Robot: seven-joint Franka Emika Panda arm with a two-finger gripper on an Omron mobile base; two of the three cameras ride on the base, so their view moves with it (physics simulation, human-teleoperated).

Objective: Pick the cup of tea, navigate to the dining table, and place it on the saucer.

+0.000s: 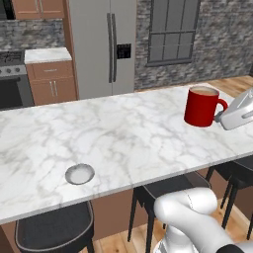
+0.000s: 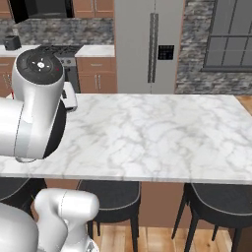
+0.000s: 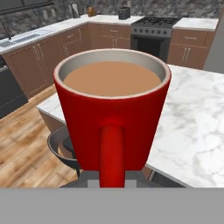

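Note:
The cup of tea (image 1: 201, 106), a glossy red mug full of brown liquid, is held over the right part of the dining table (image 1: 123, 133). My gripper (image 1: 220, 117) comes in from the right and is shut on the mug's handle. Whether the mug's base touches the marble I cannot tell. In the hand view the cup of tea (image 3: 112, 105) looms close with its handle (image 3: 112, 153) facing me, above the dining table (image 3: 192, 131) near its end. The saucer (image 1: 79, 173), a small round grey-white dish, lies near the table's front edge, far left of the mug. The dining table (image 2: 147, 133) spreads to the right of my arm.
Dark stools (image 1: 54, 227) (image 2: 216, 202) are tucked under the table's near side. Behind the table stand a steel fridge (image 1: 101, 44), a stove (image 1: 12, 79) and wooden cabinets (image 1: 52, 81). The hand view has kitchen counters (image 3: 39, 48) and wood floor (image 3: 26, 153) beyond the table's end.

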